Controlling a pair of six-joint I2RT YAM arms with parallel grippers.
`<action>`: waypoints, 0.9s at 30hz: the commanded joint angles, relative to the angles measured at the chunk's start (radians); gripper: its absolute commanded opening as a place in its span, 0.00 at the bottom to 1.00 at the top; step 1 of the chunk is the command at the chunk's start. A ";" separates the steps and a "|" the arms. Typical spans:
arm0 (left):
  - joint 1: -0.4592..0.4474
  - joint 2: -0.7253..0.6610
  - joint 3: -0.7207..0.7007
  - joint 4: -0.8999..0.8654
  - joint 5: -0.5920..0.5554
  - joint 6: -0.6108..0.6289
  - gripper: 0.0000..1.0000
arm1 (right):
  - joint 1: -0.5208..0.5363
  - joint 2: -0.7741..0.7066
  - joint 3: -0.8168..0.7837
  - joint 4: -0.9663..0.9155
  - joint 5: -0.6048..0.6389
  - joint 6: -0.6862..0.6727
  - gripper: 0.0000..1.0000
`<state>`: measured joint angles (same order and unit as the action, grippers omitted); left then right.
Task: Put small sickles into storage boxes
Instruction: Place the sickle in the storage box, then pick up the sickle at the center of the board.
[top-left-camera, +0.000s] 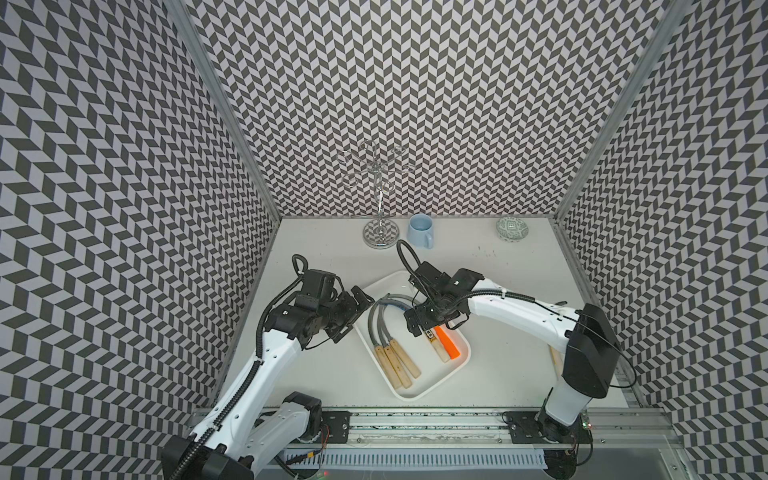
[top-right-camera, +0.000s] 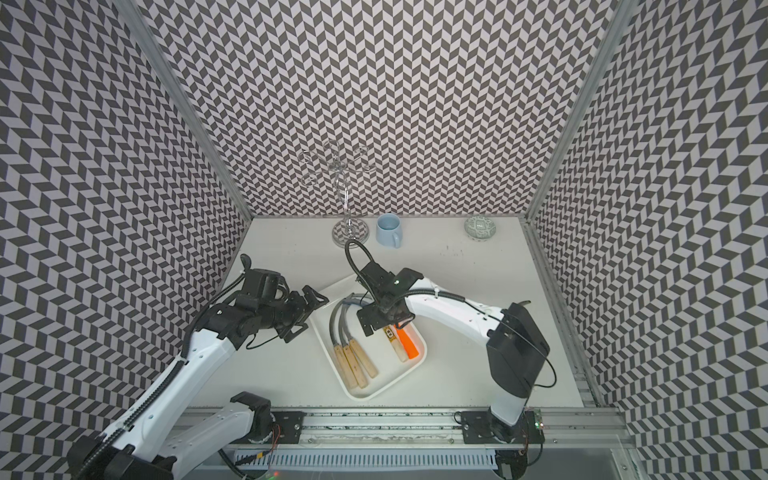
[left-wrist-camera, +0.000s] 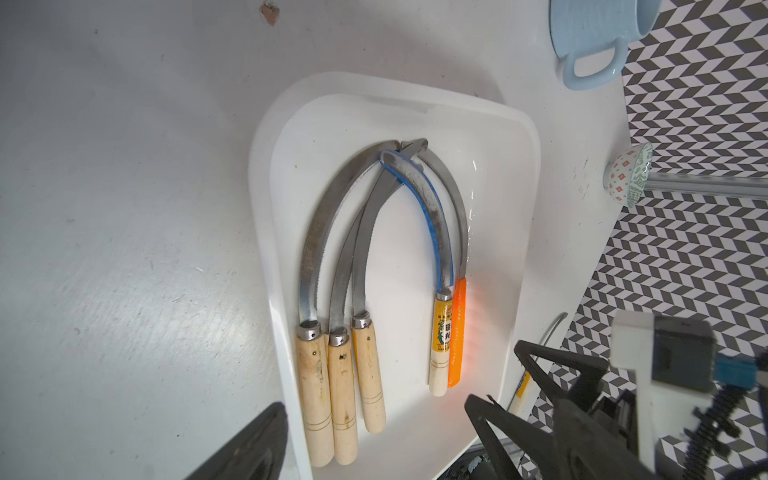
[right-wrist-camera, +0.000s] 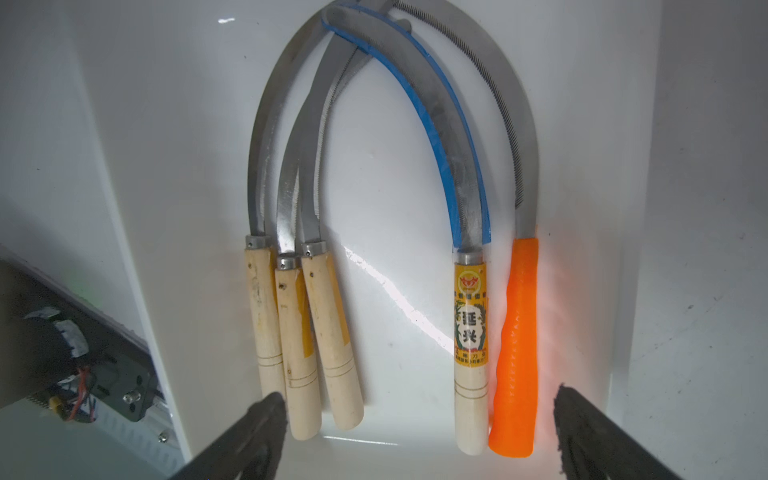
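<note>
- the white tray (top-left-camera: 434, 376) lies mid-frame in both top views. three wooden-handled sickles (top-left-camera: 397, 365) crowd its left side, and a labelled sickle (top-left-camera: 440, 351) and the orange-handled sickle (top-left-camera: 449, 343) its right. bare tray floor runs between the two handle groups.
- the right gripper (right-wrist-camera: 415, 401), jaws spread wide, hangs over the right pair and blocks the way down there.
- the left gripper (top-left-camera: 353, 316) stands just beside the tray's upper-left rim.
- bare tabletop (top-left-camera: 519, 282) spreads right of the tray.
- a wire stand (top-left-camera: 379, 235), mug (top-left-camera: 420, 232) and bowl (top-left-camera: 512, 229) line the back edge, well apart from the tray.
</note>
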<state>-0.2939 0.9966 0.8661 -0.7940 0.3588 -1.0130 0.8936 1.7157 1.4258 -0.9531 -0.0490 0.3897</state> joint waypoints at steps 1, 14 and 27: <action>0.002 0.040 0.027 0.051 0.018 0.028 0.99 | -0.001 -0.044 -0.013 -0.038 0.034 0.022 1.00; -0.138 0.266 0.167 0.153 0.007 0.038 1.00 | -0.139 -0.222 -0.166 -0.063 0.111 0.081 1.00; -0.429 0.471 0.555 -0.044 -0.229 0.264 1.00 | -0.636 -0.346 -0.280 -0.084 0.109 0.114 1.00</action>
<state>-0.6918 1.4593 1.3785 -0.7692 0.2081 -0.8291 0.3351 1.3914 1.1683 -1.0172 0.0345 0.4767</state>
